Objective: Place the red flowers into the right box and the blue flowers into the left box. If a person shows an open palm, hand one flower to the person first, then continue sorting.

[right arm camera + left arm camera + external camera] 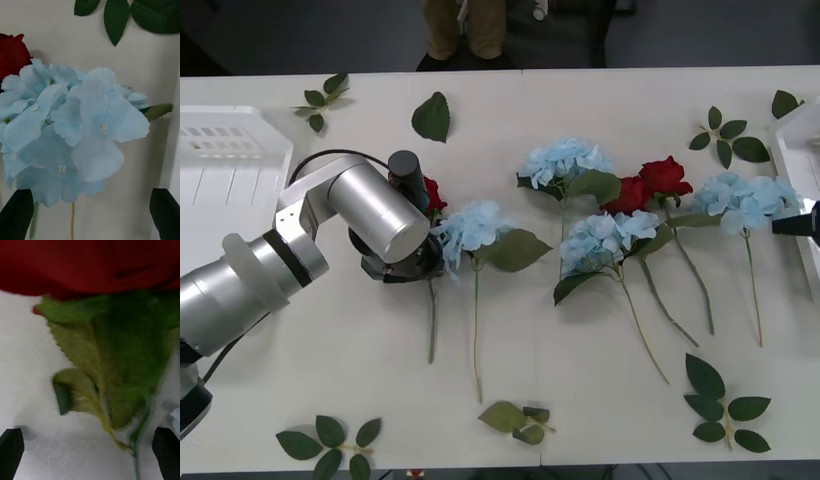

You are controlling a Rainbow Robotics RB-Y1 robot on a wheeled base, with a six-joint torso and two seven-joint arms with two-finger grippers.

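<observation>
My left gripper (90,455) is open, low over the table, its black fingertips on either side of the stem and leaf under a red flower (90,262); this rose (433,192) lies beside a blue flower (470,225). Two more red flowers (665,176) lie mid-right among blue flowers (610,235). My right gripper (90,215) is open, just short of the rightmost blue flower (71,127), next to the right box (802,150). The left box (225,150) sits far left. A person (465,28) stands behind the table; the open palm is out of view.
Loose green leaf sprigs lie about: far left (323,100), a single leaf (432,116), far right (728,140), front right (720,400), front left (330,440) and front middle (515,418). My left arm (290,255) crosses the table's left half.
</observation>
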